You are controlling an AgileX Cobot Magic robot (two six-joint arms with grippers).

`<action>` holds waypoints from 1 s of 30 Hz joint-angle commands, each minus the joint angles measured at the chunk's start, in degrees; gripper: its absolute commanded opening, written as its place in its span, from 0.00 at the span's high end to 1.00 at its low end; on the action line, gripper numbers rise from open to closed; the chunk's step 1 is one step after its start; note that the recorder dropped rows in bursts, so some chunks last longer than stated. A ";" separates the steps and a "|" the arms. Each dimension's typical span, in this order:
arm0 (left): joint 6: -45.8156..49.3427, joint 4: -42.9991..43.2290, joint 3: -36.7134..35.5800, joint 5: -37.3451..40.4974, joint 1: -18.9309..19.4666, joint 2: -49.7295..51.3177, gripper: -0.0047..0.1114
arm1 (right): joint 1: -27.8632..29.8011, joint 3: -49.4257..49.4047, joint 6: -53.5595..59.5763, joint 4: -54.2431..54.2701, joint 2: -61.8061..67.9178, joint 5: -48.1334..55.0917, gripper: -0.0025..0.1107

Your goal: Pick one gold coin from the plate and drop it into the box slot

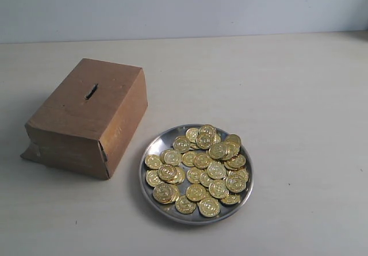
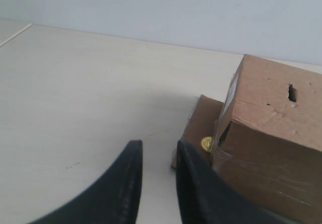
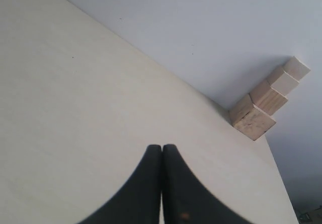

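gold coins (image 1: 198, 167) are judged thin, slippery, best pinched edgewise; left end effector (image 2: 158, 147) slightly parted, right end effector (image 3: 162, 148) closed, both empty

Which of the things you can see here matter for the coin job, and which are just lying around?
For the job: plate, gold coins, box, slot.
Lying about: wooden blocks, one stray coin on the box's flap.
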State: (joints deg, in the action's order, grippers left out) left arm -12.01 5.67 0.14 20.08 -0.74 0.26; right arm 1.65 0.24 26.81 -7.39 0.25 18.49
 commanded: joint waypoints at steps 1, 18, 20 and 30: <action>0.03 -0.27 -0.14 -0.10 0.14 -0.26 0.74 | 0.33 -0.24 -0.45 0.11 -0.25 -0.58 0.98; 0.03 -0.27 -0.14 -0.10 0.14 -0.26 0.74 | 0.33 -0.24 -0.45 4.74 -0.25 -0.58 0.98; 0.03 -0.27 -0.14 -0.10 0.14 -0.26 0.74 | 0.33 -0.24 -0.45 4.74 -0.25 -0.58 0.98; 0.03 -0.27 -0.14 -0.10 0.14 -0.26 0.74 | 0.33 -0.24 -4.46 4.88 -0.25 -0.58 0.98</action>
State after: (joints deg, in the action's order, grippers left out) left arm -12.01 5.67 0.14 20.08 -0.74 0.26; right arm 1.65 0.24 23.59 -2.66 0.25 18.49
